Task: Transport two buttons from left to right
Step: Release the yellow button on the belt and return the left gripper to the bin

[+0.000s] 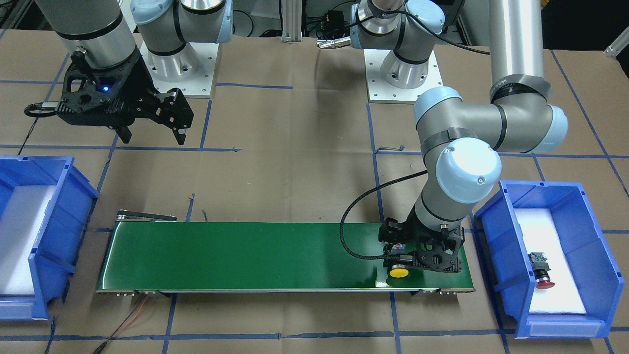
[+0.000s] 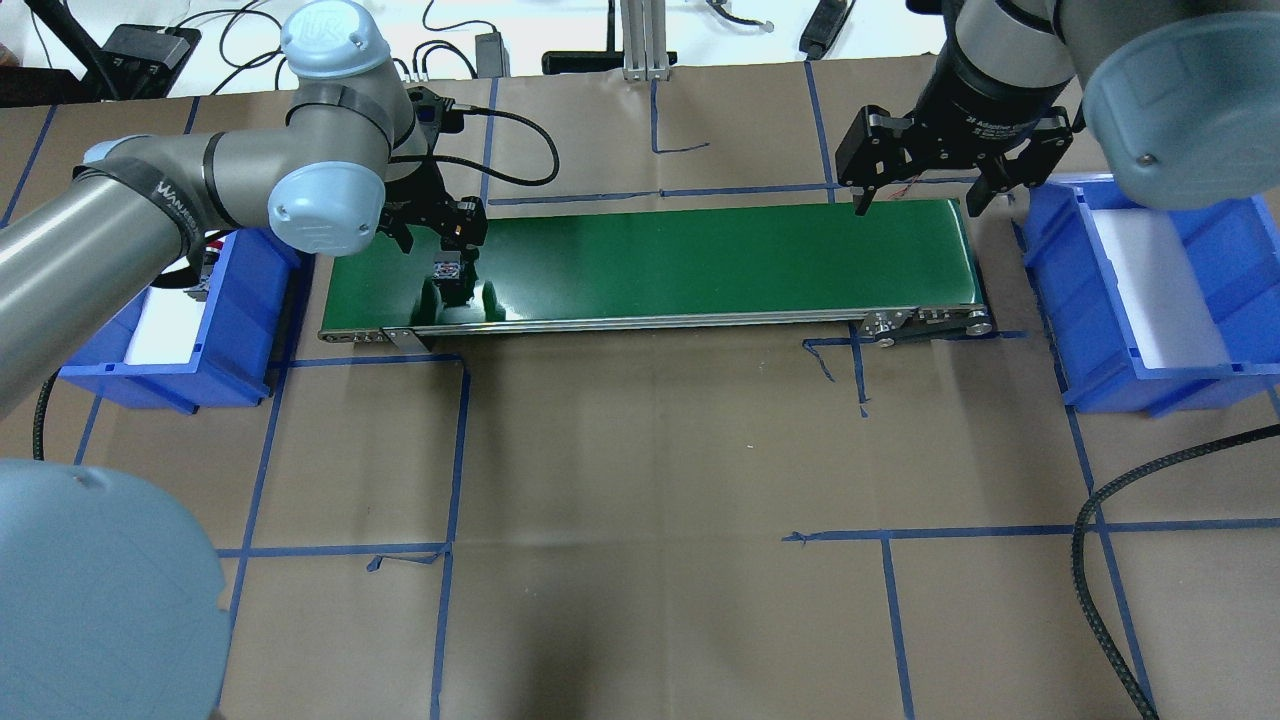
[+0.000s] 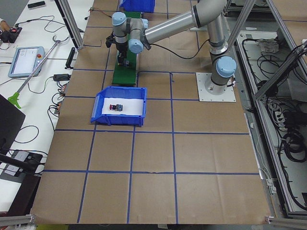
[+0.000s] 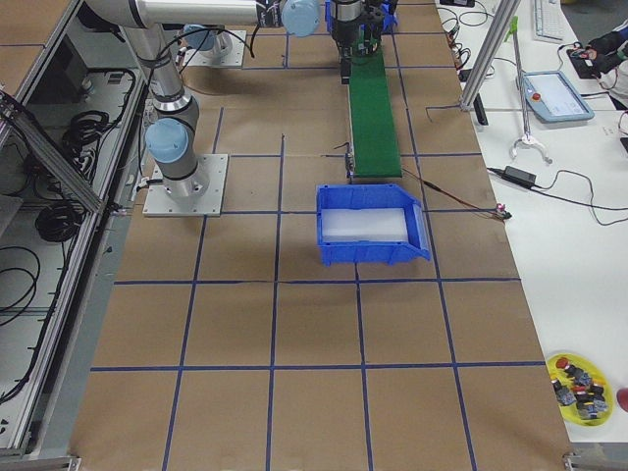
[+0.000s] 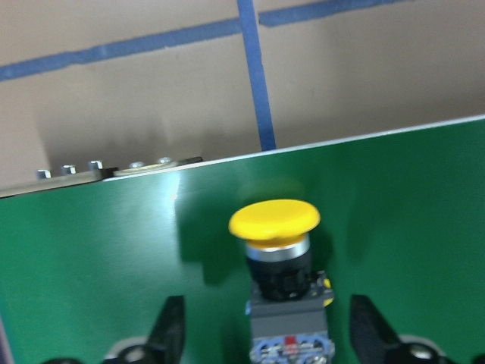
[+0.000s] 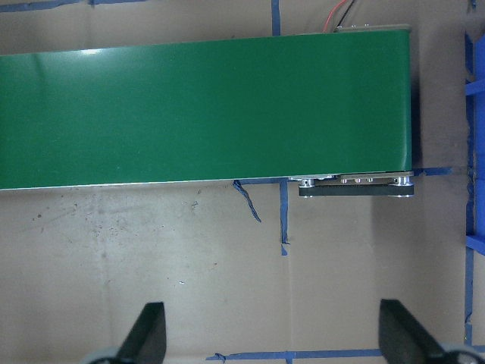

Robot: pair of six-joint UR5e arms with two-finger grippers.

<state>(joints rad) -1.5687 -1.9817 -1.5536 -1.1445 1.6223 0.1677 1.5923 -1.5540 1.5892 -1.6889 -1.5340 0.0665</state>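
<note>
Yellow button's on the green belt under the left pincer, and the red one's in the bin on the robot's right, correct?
No: the red button lies in the blue bin on the robot's left, as the front-facing view shows. The rest holds.

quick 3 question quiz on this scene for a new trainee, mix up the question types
1. True or false: the yellow button lies on the green belt.
2. Where is the red button? A) in the blue bin on the robot's left; B) on the green belt; C) clamped by a claw.
3. Fill in: the right claw, hovering over the belt's far end, is ___ (open or shut).

Key: 1 true; 2 A; 3 open.
</note>
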